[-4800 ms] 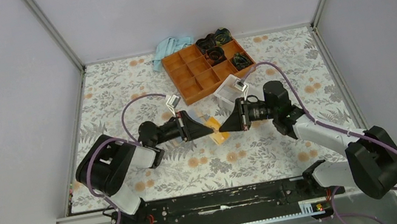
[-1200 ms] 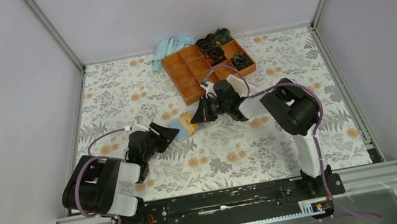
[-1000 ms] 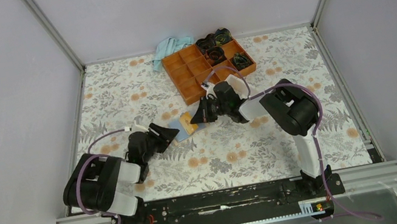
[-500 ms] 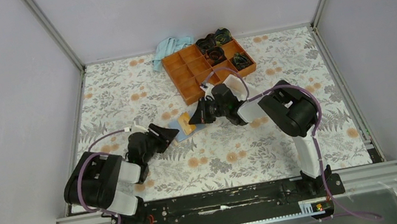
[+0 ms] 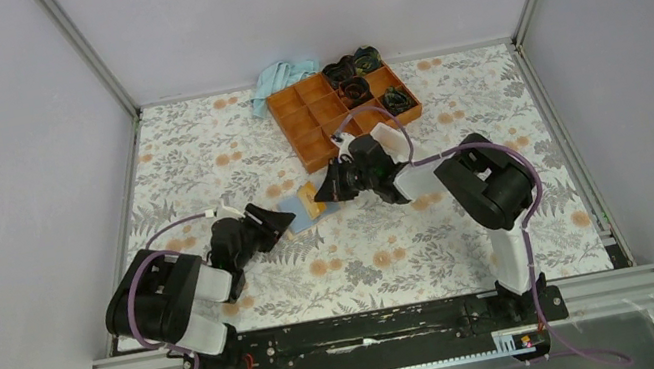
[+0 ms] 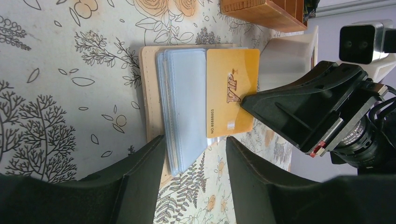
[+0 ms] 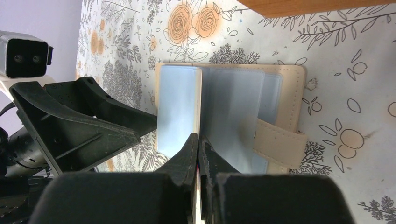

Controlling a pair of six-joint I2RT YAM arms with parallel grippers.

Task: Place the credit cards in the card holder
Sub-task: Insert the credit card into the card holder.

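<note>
Near the middle of the table (image 5: 196,157), in front of the orange tray (image 5: 314,131), your card holder (image 6: 149,93) lies open, clear sleeves up. Your right gripper (image 7: 198,142) is pinched on the edge of a gold card (image 6: 232,91) that overlaps those sleeves. Your left gripper (image 6: 195,144) sits at the holder's opposite side, fingers apart.

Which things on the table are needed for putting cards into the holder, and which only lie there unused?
For the job:
- gold card, pinched by the right fingers
- open tan card holder

Just lying about:
- orange tray
- black items in some of its compartments
- blue cloth beside it
</note>
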